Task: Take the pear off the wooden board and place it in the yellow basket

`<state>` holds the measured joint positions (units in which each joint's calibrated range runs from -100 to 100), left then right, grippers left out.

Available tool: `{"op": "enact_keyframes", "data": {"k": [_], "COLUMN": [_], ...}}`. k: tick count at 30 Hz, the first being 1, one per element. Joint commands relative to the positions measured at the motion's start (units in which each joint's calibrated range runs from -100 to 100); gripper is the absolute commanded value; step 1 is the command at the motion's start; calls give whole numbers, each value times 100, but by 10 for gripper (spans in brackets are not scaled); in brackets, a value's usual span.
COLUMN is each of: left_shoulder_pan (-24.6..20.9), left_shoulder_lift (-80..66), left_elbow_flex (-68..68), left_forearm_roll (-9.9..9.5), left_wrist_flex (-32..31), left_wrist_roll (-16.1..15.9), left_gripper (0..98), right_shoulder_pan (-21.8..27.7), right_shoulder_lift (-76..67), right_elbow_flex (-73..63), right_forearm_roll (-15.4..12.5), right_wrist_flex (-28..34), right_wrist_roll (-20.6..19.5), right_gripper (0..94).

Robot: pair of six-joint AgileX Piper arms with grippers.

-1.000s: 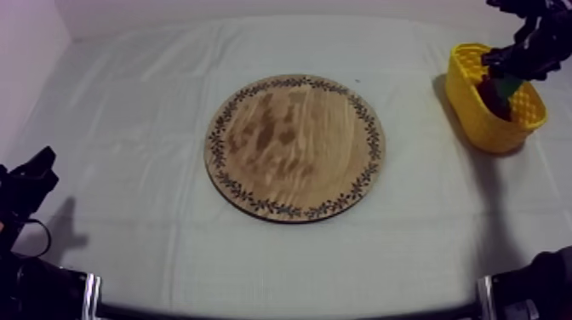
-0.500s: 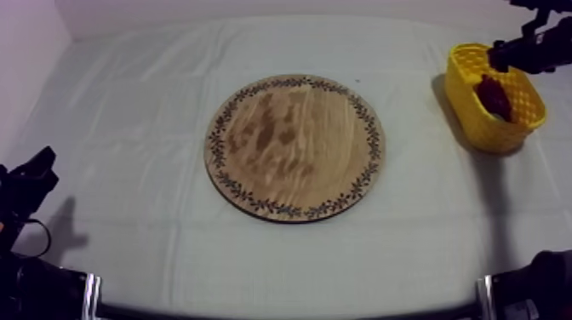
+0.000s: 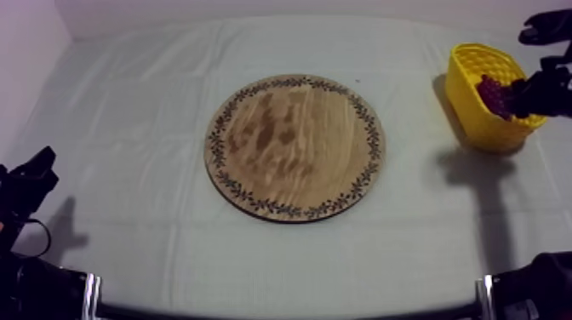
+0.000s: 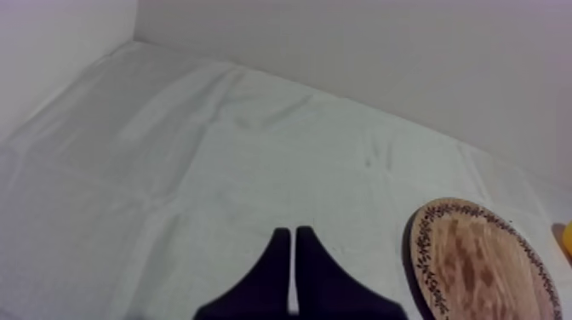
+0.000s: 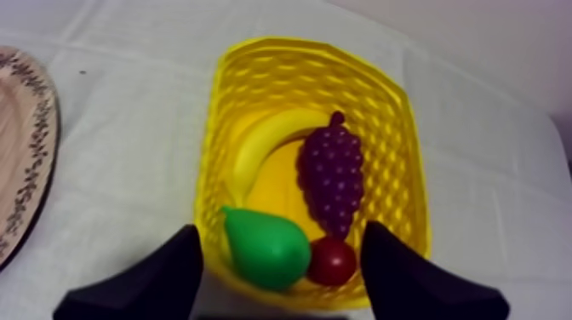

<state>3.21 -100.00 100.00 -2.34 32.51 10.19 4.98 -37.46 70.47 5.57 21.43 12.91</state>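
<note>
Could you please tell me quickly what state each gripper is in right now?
Left gripper: shut, holding nothing.
Right gripper: open, empty, over the yellow basket with the pear inside.

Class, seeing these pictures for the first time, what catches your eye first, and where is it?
At the right edge of the cloth, the yellow basket stands out, holding a green pear, a bunch of grapes, a banana and a small red fruit. The round wooden board lies bare in the cloth's middle. The right gripper hangs open over the basket.
</note>
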Motion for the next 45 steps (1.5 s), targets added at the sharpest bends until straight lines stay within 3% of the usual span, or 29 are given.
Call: {"op": "enact_keyframes", "data": {"k": [1, 14, 18, 20, 24, 33, 45], "left_shoulder_pan": [2, 2, 2, 2, 2, 2, 2], "left_shoulder_lift": [0, 0, 0, 0, 0, 0, 0], "left_elbow_flex": [0, 0, 0, 0, 0, 0, 0], "left_forearm_roll": [2, 2, 2, 2, 2, 2, 2], "left_wrist_flex": [-1, -1, -1, -1, -1, -1, -1], "left_wrist_roll": [-1, -1, -1, -1, -1, -1, -1], "left_gripper": [1, 1, 1, 1, 1, 1, 1], "right_shoulder_pan": [-84, -405, -451, -466, -471, -496, -985], "right_shoulder_lift": [-1304, -4219, -4820, -5105, -5594, -5812, -5829], "right_elbow_flex": [668, 2472, 2785, 2844, 2892, 2908, 2900], "right_forearm_roll": [-70, -846, -1051, -1065, -954, -894, -829], "right_wrist_flex": [72, 354, 508, 678, 1068, 1314, 1573], "right_wrist_roll": [-46, 425, 563, 528, 307, 204, 217], "right_gripper": [458, 313, 136, 69, 18, 3, 4]}}
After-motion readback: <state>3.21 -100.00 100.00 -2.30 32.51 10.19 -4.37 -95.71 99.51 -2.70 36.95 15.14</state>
